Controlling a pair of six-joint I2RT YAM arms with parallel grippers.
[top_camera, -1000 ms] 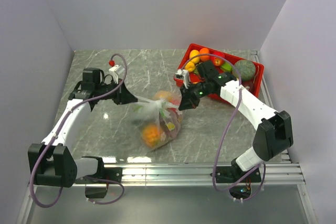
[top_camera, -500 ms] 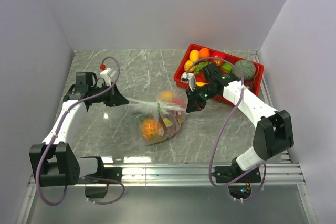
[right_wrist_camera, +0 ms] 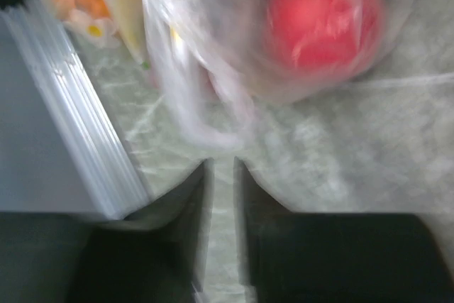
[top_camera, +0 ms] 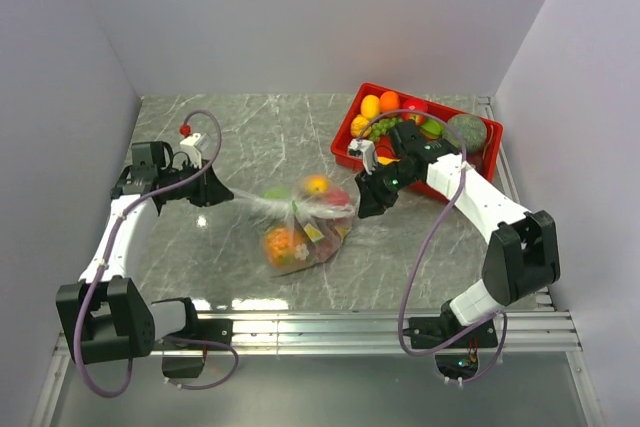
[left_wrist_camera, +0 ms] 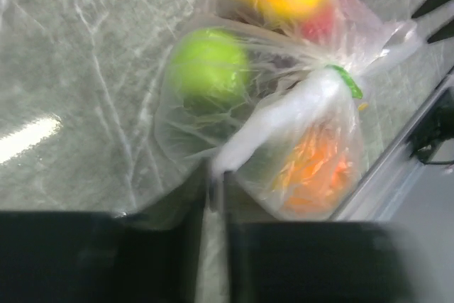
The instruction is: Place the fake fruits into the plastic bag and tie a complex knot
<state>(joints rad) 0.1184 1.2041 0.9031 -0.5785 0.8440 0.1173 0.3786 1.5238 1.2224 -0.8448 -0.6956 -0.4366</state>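
Slightly parted: left fingers (left_wrist_camera: pixel 142 257), right fingers (right_wrist_camera: pixel 312 260).

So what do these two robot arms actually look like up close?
The left arm and right arm have white tube-like links between chunky black joints, each with a loose purple cable looping alongside. The left gripper and right gripper have two black fingers each.

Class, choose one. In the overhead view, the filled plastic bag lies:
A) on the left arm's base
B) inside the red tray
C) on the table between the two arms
C: the plastic bag lies mid-table, well left of the red tray.
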